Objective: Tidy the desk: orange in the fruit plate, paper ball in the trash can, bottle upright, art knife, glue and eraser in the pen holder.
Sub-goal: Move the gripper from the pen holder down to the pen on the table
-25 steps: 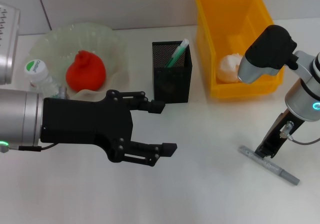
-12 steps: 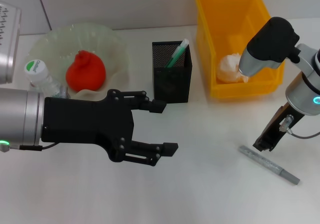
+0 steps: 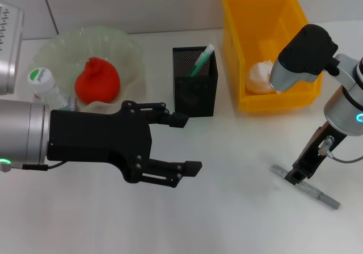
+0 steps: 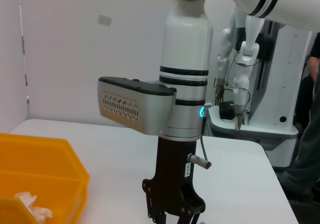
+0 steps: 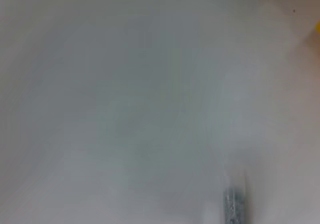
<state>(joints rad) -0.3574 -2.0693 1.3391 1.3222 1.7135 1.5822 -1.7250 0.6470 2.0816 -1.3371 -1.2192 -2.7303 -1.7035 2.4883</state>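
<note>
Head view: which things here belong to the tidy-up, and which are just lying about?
Job:
orange in fruit plate
paper ball in trash can
bottle
pen holder
art knife under right gripper

Lying about:
nothing; left gripper idle, fingers open

The trash can [image 3: 235, 50] is seen as glossy yellow plastic, the pen holder [image 3: 194, 92] as black metal mesh. The fruit plate [image 3: 133, 55] looks translucent and glossy. The art knife [image 3: 317, 194] appears grey and metallic. The table [image 3: 238, 220] is matt white and smooth.
</note>
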